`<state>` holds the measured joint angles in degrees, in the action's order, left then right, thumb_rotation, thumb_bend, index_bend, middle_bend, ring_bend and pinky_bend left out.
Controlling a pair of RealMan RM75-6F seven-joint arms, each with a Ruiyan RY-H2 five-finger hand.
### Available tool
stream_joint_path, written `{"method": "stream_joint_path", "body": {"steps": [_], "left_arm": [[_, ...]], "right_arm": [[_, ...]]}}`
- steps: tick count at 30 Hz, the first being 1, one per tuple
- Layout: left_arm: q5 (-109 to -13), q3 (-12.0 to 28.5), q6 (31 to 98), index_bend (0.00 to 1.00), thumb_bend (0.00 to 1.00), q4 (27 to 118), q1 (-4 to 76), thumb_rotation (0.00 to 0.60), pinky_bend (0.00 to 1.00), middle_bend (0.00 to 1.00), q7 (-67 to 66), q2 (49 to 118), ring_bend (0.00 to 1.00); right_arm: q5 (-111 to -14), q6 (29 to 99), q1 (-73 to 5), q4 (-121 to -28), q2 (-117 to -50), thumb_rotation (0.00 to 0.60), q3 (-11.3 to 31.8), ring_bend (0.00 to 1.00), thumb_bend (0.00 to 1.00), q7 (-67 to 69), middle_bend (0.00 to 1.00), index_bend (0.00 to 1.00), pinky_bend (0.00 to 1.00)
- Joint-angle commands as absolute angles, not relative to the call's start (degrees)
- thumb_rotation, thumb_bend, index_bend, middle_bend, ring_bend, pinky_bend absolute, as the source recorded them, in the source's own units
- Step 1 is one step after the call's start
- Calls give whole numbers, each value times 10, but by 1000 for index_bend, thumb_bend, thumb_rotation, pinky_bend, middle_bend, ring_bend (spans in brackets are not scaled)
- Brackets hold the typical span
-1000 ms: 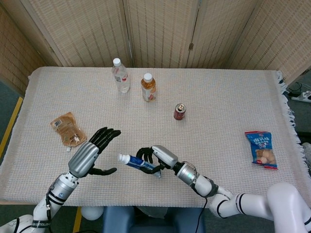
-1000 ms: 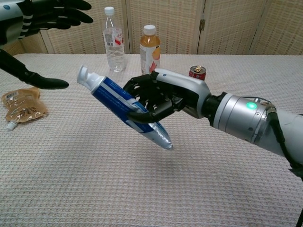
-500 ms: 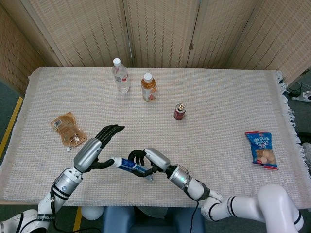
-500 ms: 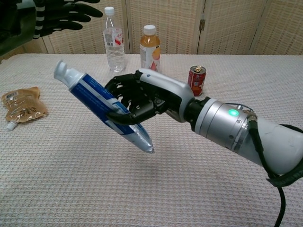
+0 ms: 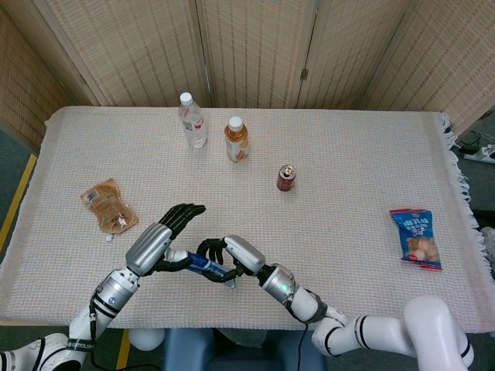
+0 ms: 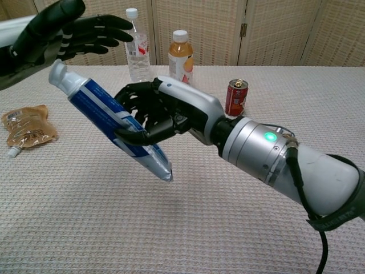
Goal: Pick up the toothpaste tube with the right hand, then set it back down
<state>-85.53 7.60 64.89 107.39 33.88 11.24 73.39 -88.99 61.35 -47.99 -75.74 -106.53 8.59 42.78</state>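
We see the right hand (image 6: 157, 114) wrapped around the toothpaste tube (image 6: 108, 123), holding it up in the air above the table (image 5: 348, 154). The tube is tilted, with its white cap (image 6: 59, 76) up high and its flat end pointing down. The dark fingers (image 6: 137, 136) cover the middle of the tube, so we cannot read what is printed there. In the head view the tube (image 5: 199, 263) is mostly visible between the two hands, and its blue body shows.

The left hand (image 5: 158, 239) is right next to the cap, with its fingers spread out and nothing in them. In the chest view this hand (image 6: 63, 34) is cut off at the left edge. We cannot tell if it touches the tube.

Farther back on the table stand a water bottle (image 5: 192, 120), a juice bottle (image 5: 237, 138) and a red can (image 5: 286, 177). A brown pouch (image 5: 108, 205) lies on the left, and a blue snack bag (image 5: 416, 237) lies far on the right.
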Motion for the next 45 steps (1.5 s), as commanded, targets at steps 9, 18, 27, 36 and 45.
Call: {"method": "stream_joint_path", "body": {"steps": [9, 18, 27, 36, 45], "left_arm": [[-853, 66, 629, 17, 117, 1081, 346, 0, 0, 88, 90, 723, 34], [-851, 62, 624, 17, 117, 1086, 348, 0, 0, 87, 75, 720, 32], [-851, 58, 626, 17, 117, 1081, 348, 0, 0, 86, 50, 728, 32], [-850, 61, 639, 15, 117, 1081, 343, 0, 0, 84, 35, 731, 31], [-861, 65, 678, 10, 117, 1073, 322, 0, 0, 83, 58, 707, 31]], "right_arm": [[-867, 611, -480, -762, -1086, 600, 103, 705, 985, 383, 660, 791, 632], [-859, 606, -484, -760, -1098, 600, 113, 712, 998, 366, 668, 802, 637], [-859, 603, -486, -759, -1101, 600, 117, 711, 1000, 367, 669, 803, 637], [-861, 600, -485, -757, -1096, 600, 112, 717, 1000, 359, 669, 803, 637], [-847, 536, -490, -771, -1025, 600, 90, 702, 1000, 290, 656, 798, 630]]}}
